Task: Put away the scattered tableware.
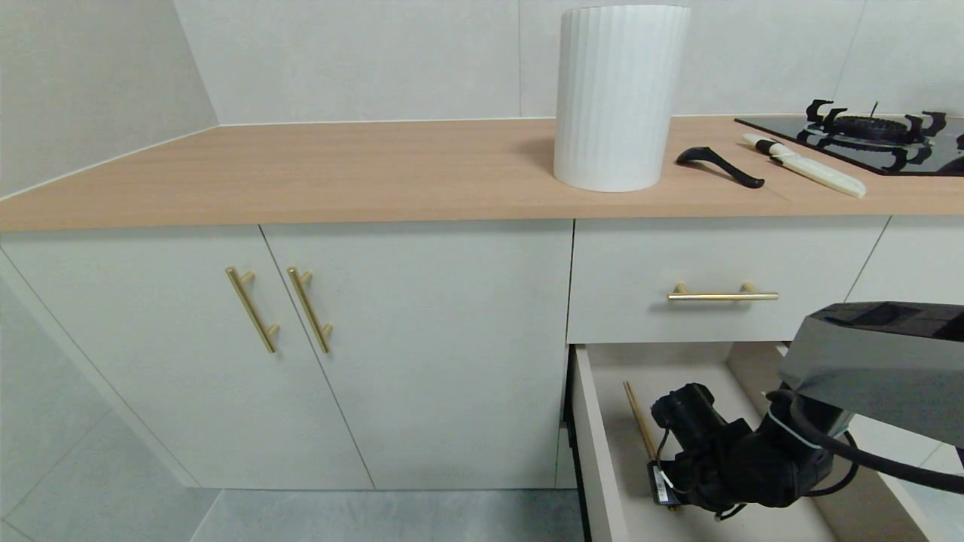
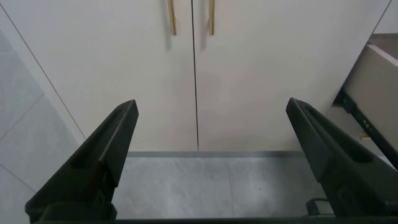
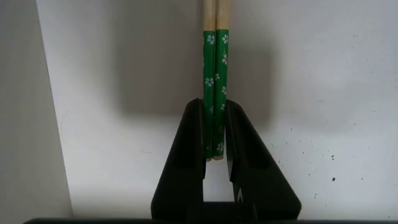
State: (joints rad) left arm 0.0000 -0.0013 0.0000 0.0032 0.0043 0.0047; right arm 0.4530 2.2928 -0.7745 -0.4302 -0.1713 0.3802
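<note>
Pinching two chopsticks point(image 3: 216, 50) by their green flowered ends in right gripper point(image 3: 215, 109), jaws squeezed down to the pair's width. Held low inside the open drawer point(image 1: 595, 452) at 5 o'clock of head view, near its 9 o'clock wall; can't tell whether touching the floor. With left gripper point(image 2: 210, 112) spread wide, nothing in it, facing cabinet doors point(image 2: 261, 68). Risks, judged: letting go while off the floor, so bounce or roll apart; uneven pinch, so one stick slipping first; clipping the drawer wall on the way out. Counted: 2 chopsticks, 1 black-handled utensil point(image 1: 719, 165) and 1 white knife point(image 1: 802, 164) at 1–2 o'clock on counter point(image 1: 301, 173), 1 ribbed white canister point(image 1: 617, 98).
</note>
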